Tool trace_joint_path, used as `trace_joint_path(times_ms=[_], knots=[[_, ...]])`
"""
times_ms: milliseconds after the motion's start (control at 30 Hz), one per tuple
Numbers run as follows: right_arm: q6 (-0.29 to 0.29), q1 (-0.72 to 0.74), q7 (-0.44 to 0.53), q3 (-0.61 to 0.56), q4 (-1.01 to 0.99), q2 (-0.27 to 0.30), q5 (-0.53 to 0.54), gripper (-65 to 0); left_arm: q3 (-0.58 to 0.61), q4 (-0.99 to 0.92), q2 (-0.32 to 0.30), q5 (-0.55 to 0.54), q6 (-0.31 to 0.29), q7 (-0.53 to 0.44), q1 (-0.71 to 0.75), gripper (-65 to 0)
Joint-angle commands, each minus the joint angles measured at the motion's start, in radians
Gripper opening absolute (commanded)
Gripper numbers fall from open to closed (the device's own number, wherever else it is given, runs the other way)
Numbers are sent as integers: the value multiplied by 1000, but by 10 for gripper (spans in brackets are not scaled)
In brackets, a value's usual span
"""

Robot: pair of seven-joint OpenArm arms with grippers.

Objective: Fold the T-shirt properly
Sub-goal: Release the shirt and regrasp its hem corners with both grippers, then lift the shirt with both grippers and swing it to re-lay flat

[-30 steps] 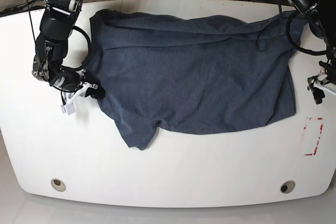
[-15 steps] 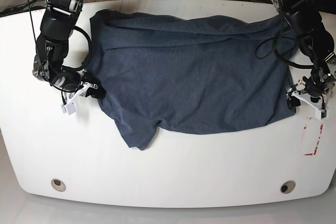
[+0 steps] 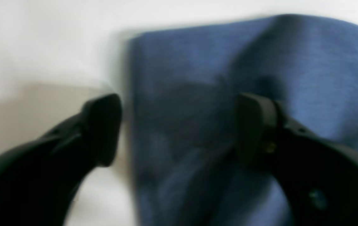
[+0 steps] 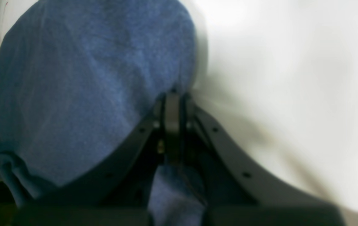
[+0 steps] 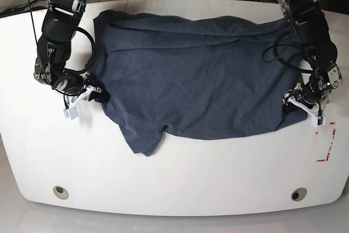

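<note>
The T-shirt (image 5: pixel 199 77) lies spread flat across the middle of the white bench (image 5: pixel 180 178), plain dark blue side up, with one short sleeve (image 5: pixel 143 141) poking out from its near edge toward the front of the bench. A few long creases run along the shirt's far edge.

The right hand (image 5: pixel 94 93) sits at the shirt's edge on the base view's left. Its jaws are pressed together on a pinch of the fabric; the right wrist view shows the cloth (image 4: pixel 88 78) bunched up and rising from between the two closed fingers (image 4: pixel 172 113).

The left hand (image 5: pixel 299 106) is at the opposite edge of the shirt, at its near corner on the base view's right. Its jaws stand wide apart. In the blurred left wrist view, one finger (image 3: pixel 102 125) is over bare bench just beside the shirt's straight edge, and the other finger (image 3: pixel 254 122) is over the fabric (image 3: pixel 197 94), so the hem lies between them, not clamped.

A red-marked patch (image 5: pixel 325 141) lies on the bench just beyond the shirt, near the left hand.
</note>
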Motion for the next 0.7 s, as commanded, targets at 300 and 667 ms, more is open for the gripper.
trace_joint_path(times_ms=[300,667], knots=[[10,23,14,2,61,17,29,-650,2,-63,-5,0,-6,-19,-8,-649],[10,54,-18,1,210,23,-47,-650,-1,254,-10,2,-6,70,36,-650]])
